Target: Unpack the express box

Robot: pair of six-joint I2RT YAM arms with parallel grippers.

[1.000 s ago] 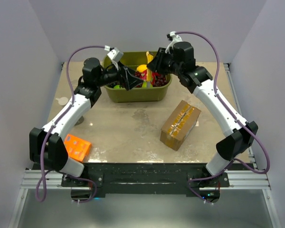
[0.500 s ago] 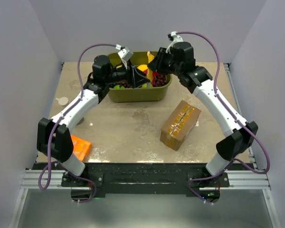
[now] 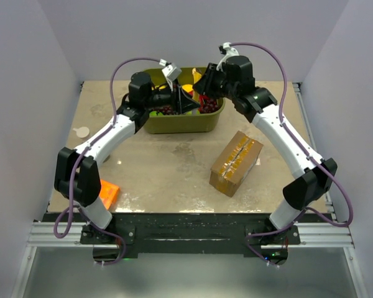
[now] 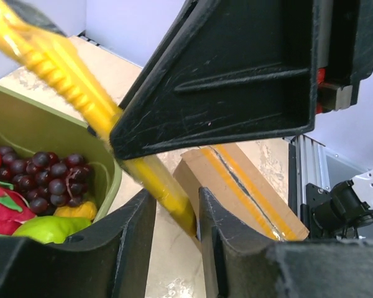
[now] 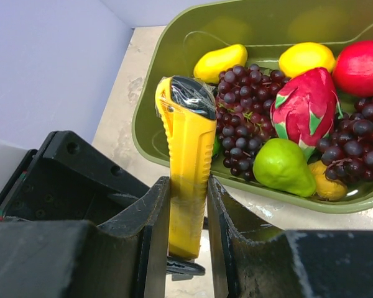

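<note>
One express box, apart from right hand

Table: express box, bin, orange box

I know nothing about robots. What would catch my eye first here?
A green tub of colourful fruit sits at the far edge of the table. Right by it the right gripper clamps a bright yellow cutter, whose other end sits between the fingers of the left gripper. Nearer, right of centre, lies the express box, its top seam taped shut.
</note>
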